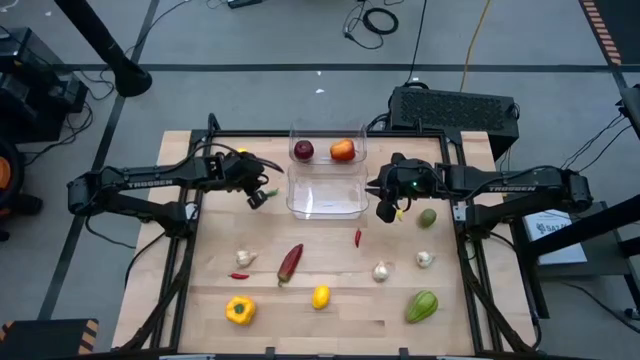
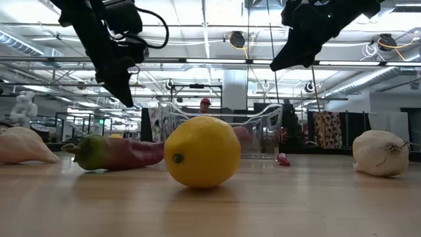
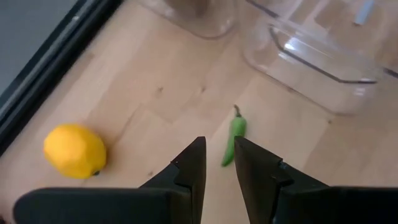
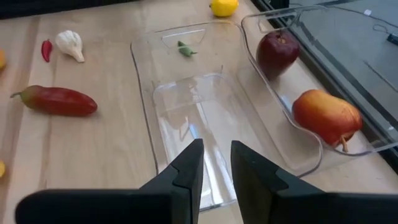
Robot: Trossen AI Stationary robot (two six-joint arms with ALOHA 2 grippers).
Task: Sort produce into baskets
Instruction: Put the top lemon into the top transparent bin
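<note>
Two clear baskets stand at the table's middle. The far basket (image 1: 325,140) holds two red apples (image 4: 278,52) (image 4: 326,116); the near basket (image 1: 325,196) holds nothing. My left gripper (image 3: 219,146) hovers just left of the near basket, above a small green chilli (image 3: 233,140) lying on the table, with a lemon (image 3: 74,150) beside it. Its fingers stand a narrow gap apart with nothing between them. My right gripper (image 4: 216,146) hovers at the near basket's right end, slanting down, its fingers also narrowly apart around nothing.
Loose produce lies toward the near edge: a dark red pepper (image 1: 290,262), a lemon (image 1: 320,296), a yellow pepper (image 1: 239,310), a green pepper (image 1: 421,305), garlic bulbs (image 1: 380,271) (image 1: 424,259) (image 1: 245,258) and red chillies (image 1: 358,237) (image 1: 238,275). A green fruit (image 1: 427,217) lies under the right arm.
</note>
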